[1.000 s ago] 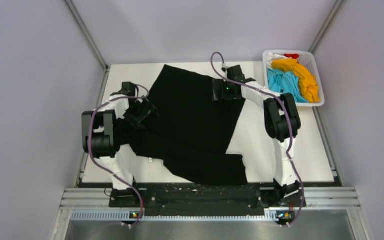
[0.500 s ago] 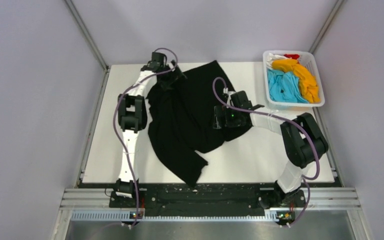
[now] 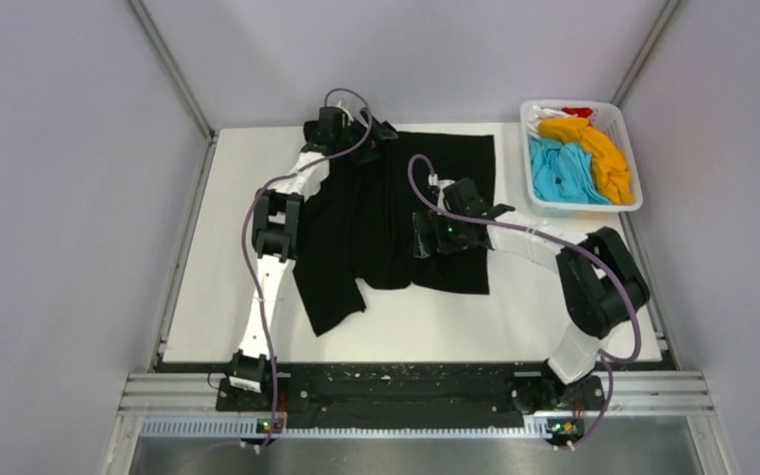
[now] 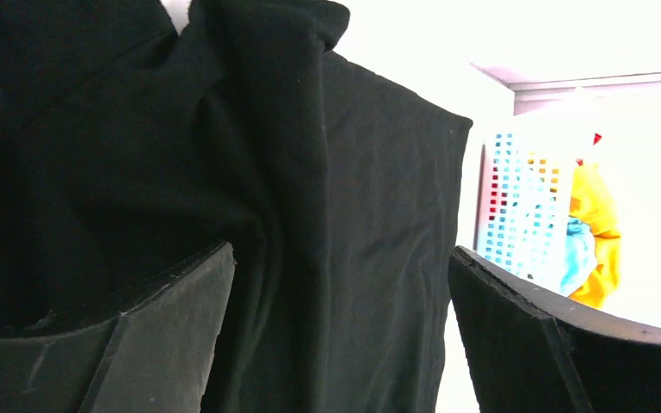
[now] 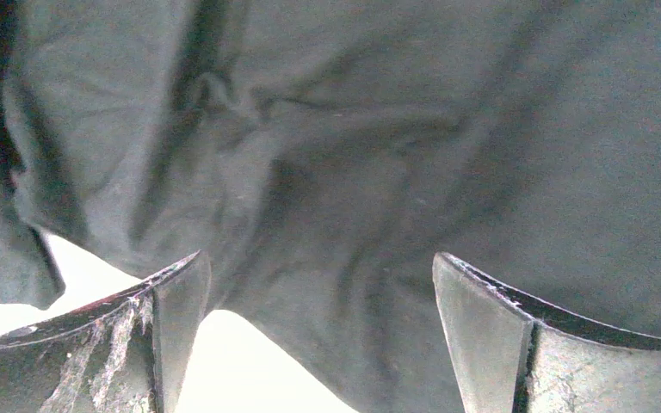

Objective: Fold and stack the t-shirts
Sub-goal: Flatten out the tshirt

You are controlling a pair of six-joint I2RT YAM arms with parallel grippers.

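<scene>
A large black t-shirt [image 3: 386, 213] lies rumpled on the white table, its far edge straight and a narrow flap [image 3: 332, 297] trailing toward the near left. My left gripper [image 3: 384, 130] hangs open over the shirt's far edge. In the left wrist view its jaws [image 4: 340, 258] stand wide apart with black cloth [image 4: 353, 198] below them. My right gripper [image 3: 417, 237] is open over the shirt's middle, pointing left. The right wrist view has folds of cloth [image 5: 353, 129] beyond the spread jaws [image 5: 318, 258]. Orange [image 3: 599, 148], sky-blue [image 3: 564, 168], white [image 3: 549, 112] and red [image 3: 579, 111] t-shirts fill the basket.
A white plastic basket [image 3: 586, 207] stands at the far right corner of the table, and shows in the left wrist view too [image 4: 516, 206]. Grey walls close in the table on three sides. The arm bases sit on a metal rail [image 3: 406, 391] at the near edge.
The left arm swung from the table's left side to the far edge. The right arm drew back toward the middle. The black shirt went from spread diagonally to a narrower, squarer shape.
</scene>
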